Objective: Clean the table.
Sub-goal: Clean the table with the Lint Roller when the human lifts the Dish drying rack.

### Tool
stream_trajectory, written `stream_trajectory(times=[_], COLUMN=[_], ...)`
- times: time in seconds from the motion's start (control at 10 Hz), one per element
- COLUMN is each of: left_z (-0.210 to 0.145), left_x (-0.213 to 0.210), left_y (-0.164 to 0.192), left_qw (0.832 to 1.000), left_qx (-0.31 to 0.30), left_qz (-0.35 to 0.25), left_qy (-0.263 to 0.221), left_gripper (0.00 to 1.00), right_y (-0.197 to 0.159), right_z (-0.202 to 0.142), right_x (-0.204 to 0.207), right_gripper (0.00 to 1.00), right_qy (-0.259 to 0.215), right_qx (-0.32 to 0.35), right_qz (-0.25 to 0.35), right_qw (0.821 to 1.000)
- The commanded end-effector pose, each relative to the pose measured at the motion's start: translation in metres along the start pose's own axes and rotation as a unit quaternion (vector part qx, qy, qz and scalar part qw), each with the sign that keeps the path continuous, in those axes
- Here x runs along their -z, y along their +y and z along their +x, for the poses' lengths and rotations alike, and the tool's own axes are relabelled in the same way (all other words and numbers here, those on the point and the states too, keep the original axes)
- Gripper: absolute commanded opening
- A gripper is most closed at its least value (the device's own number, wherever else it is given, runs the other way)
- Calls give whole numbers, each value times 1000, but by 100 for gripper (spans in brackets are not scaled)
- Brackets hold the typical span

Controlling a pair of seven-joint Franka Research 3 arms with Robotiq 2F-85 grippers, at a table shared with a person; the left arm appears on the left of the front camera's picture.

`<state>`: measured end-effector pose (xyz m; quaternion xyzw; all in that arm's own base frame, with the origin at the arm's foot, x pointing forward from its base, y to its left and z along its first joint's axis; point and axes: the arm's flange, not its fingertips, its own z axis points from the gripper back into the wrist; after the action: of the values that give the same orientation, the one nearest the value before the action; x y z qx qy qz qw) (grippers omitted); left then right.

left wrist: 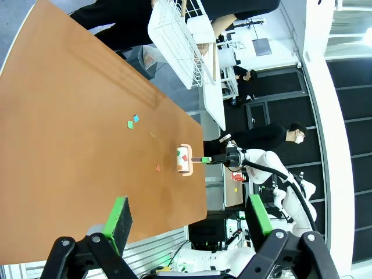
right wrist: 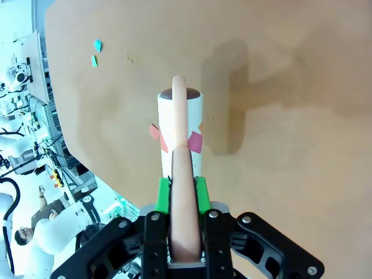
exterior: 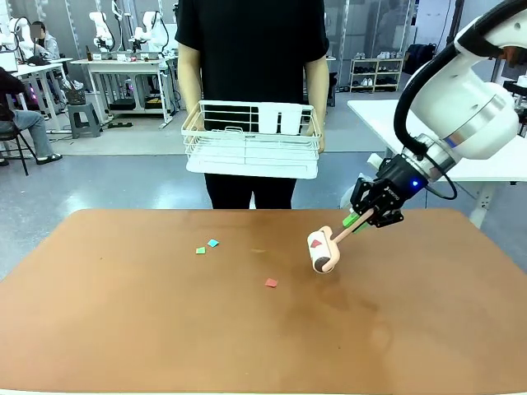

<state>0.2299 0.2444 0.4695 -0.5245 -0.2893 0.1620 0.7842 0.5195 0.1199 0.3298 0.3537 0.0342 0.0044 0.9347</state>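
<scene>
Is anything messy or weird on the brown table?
Yes. Four little scraps litter the table: a green scrap and a blue scrap together, a faint tan scrap, and a red scrap nearer the lint roller, which has reddish bits stuck on it.

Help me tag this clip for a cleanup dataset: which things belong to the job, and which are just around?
Job: table; lint roller, clamped in right gripper; red scrap, green scrap, blue scrap, tan scrap on the tabletop.
Just around: wire rack the person holds; white side table; left gripper, open, holding nothing.
</scene>
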Motion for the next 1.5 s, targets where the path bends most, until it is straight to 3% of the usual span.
stream_trajectory(times=[0.0,0.5,0.8,1.0,1.2,1.4], left_z=[2,2,2,2,2,2], left_x=[-3,-3,-3,-3,-3,-3], left_y=[-1,-1,-1,-1,-1,-1], left_qw=[1000,1000,1000,1000,1000,1000], left_qx=[9,9,9,9,9,9], left_qz=[-11,-11,-11,-11,-11,-11], left_qy=[-1,-1,-1,-1,-1,-1], left_gripper=[100,100,100,100,100,100], right_y=[1,-6,2,23,46,74], right_z=[-5,-8,-2,4,8,14], right_x=[9,65,110,136,163,186], right_gripper=[21,21,21,21,21,21], right_qy=[-25,-18,-2,-2,33,70], right_qx=[7,1,30,46,30,17], right_qz=[-10,-21,-20,-6,-26,-7], right_qw=[1000,1000,999,999,999,997])
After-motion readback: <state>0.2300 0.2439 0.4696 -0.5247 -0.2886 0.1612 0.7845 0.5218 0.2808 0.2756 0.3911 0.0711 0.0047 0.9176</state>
